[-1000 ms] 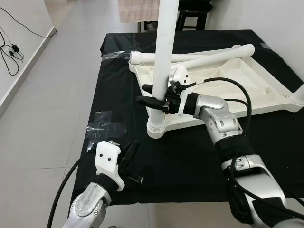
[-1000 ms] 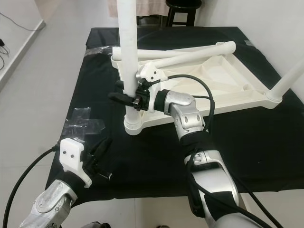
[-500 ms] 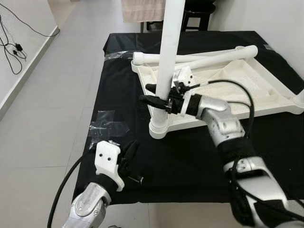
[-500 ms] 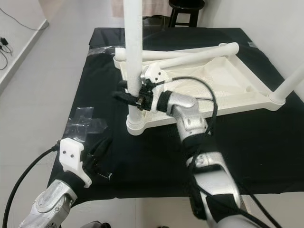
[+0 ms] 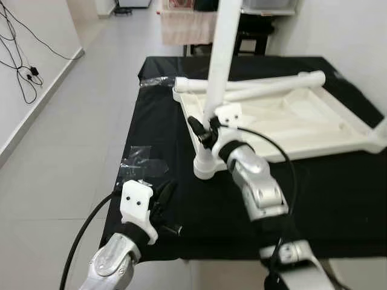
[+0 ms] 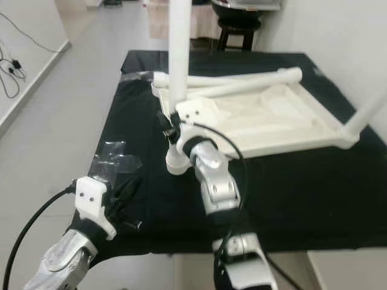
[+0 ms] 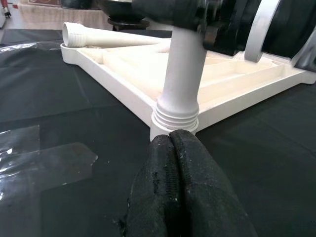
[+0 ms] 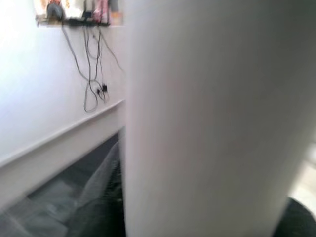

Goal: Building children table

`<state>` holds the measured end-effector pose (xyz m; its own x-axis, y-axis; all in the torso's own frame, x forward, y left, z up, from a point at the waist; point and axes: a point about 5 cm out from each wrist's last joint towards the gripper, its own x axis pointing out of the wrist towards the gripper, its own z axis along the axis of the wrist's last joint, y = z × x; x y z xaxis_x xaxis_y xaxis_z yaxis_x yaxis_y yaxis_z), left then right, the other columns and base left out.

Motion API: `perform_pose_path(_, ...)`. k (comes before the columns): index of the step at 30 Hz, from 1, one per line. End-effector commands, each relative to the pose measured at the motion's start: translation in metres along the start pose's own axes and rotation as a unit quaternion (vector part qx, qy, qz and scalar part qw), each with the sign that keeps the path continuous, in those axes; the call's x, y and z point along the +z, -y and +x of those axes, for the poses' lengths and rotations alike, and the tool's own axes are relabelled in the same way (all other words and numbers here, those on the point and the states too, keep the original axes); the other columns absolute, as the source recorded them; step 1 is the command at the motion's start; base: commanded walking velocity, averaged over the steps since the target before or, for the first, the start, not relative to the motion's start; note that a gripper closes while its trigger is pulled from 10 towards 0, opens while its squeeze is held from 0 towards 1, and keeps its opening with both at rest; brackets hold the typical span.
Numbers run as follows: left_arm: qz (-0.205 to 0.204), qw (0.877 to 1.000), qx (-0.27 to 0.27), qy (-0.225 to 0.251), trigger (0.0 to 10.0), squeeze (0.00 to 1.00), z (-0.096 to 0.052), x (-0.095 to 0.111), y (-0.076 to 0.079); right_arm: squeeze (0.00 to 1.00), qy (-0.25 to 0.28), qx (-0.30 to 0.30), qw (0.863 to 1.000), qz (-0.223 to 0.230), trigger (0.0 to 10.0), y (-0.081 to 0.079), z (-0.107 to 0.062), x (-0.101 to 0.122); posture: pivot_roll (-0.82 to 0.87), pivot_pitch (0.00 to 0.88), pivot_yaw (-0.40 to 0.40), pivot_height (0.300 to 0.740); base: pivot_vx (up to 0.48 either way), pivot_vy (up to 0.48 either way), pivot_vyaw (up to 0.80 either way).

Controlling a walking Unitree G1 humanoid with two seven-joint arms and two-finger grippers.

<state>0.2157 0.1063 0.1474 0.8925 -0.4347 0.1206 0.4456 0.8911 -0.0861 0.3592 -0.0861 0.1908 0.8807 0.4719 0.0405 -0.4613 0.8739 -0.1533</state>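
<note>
A white children's tabletop lies upside down on a black-covered surface. One white leg stands upright in the near-left corner socket. My right gripper is shut on this leg just above the socket, and in the right wrist view the leg is pressed close. Two loose legs lie across the far side of the tabletop. Another leg rises at the right edge. My left gripper is shut and empty, low over the black cover, pointing at the socket.
Pieces of clear tape stick to the cover left of the socket. A dark stool stands beyond the far edge. Grey floor runs along the left, with cables by the wall. The cover's near edge is just under my left wrist.
The view has shifted. My right gripper, still around the upright leg, has turned about it, and its forearm has swung round to the near side. The left gripper has stayed put.
</note>
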Motion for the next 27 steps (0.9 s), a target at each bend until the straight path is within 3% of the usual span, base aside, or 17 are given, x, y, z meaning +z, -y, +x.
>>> perform_pose_path(1,0.0,1.0,0.006,-0.011,10.0,0.0,-0.001,-0.005,-0.002,1.0,-0.039,-0.004,0.999,0.013,10.0,0.003,-0.004,-0.022,0.1,0.133,-0.021,0.74,0.0,0.0,0.0)
perform_pose_path(4,0.0,1.0,0.005,-0.012,10.0,0.0,-0.001,-0.005,-0.002,1.0,-0.023,0.017,0.999,0.017,10.0,0.004,-0.002,-0.016,0.11,0.13,-0.018,0.74,0.0,0.0,0.0)
perform_pose_path(5,0.0,1.0,0.004,-0.012,10.0,0.0,-0.001,-0.006,-0.002,0.88,0.0,0.041,0.999,0.021,10.0,0.006,-0.001,-0.009,0.11,0.129,-0.017,0.74,0.0,0.0,0.0)
perform_pose_path(6,0.0,1.0,0.004,-0.013,10.0,0.0,-0.002,-0.006,-0.001,0.0,0.016,0.072,0.997,0.028,10.0,0.005,-0.001,-0.001,0.12,0.124,-0.017,0.74,0.0,0.0,0.0)
perform_pose_path(7,0.0,1.0,0.003,-0.014,10.0,0.0,-0.002,-0.006,-0.001,0.0,0.033,0.103,0.994,0.025,10.0,0.012,0.0,0.01,0.12,0.122,-0.016,0.74,0.0,0.0,0.0)
perform_pose_path(9,0.0,1.0,0.003,-0.014,10.0,0.0,-0.002,-0.006,-0.001,0.0,0.033,0.103,0.994,0.025,10.0,0.012,0.0,0.01,0.12,0.122,-0.016,0.74,0.0,0.0,0.0)
perform_pose_path(10,0.0,1.0,0.002,-0.015,10.0,0.0,-0.002,-0.007,-0.001,0.0,0.049,0.17,0.984,-0.004,10.0,0.022,0.001,0.027,0.12,0.121,-0.02,0.74,0.0,0.0,0.0)
perform_pose_path(11,0.0,1.0,0.002,-0.015,10.0,0.0,-0.002,-0.007,-0.001,0.0,0.05,0.195,0.979,-0.02,10.0,0.026,0.002,0.031,0.12,0.121,-0.021,0.74,0.0,0.0,0.0)
perform_pose_path(15,0.0,1.0,0.002,-0.015,10.0,0.0,-0.002,-0.007,-0.001,0.0,0.044,0.215,0.975,-0.037,10.0,0.028,0.002,0.032,0.12,0.121,-0.021,0.74,0.0,0.0,0.0)
perform_pose_path(16,0.001,1.0,0.003,-0.015,10.0,0.0,-0.002,-0.007,0.0,0.0,0.025,0.257,0.965,-0.053,10.0,0.031,0.004,0.03,0.13,0.124,-0.025,0.74,0.0,0.0,0.0)
perform_pose_path(22,0.005,1.0,0.005,-0.014,10.0,0.0,-0.002,-0.006,-0.001,0.0,0.011,0.281,0.959,-0.041,10.0,0.037,0.006,0.028,0.14,0.126,-0.029,0.74,0.0,0.0,0.0)
perform_pose_path(23,0.006,1.0,0.007,-0.013,10.0,0.0,-0.002,-0.006,-0.001,0.0,0.009,0.283,0.959,-0.029,1.3,0.041,0.006,0.026,0.14,0.126,-0.029,0.74,0.0,0.0,0.0)
perform_pose_path(24,0.006,1.0,0.007,-0.013,10.0,0.0,-0.002,-0.006,-0.001,0.0,0.009,0.283,0.959,-0.029,1.3,0.041,0.006,0.026,0.14,0.126,-0.029,0.74,0.0,0.0,0.0)
perform_pose_path(25,0.009,1.0,0.009,-0.013,10.0,0.0,-0.002,-0.006,-0.001,0.0,0.006,0.283,0.959,-0.014,0.0,0.046,0.004,0.025,0.15,0.131,-0.032,0.74,0.0,0.0,0.0)
perform_pose_path(27,0.013,1.0,0.016,-0.012,10.0,0.0,-0.003,-0.005,-0.002,0.0,-0.002,0.275,0.961,0.006,0.0,0.056,0.001,0.019,0.15,0.132,-0.032,0.74,0.0,0.0,0.0)
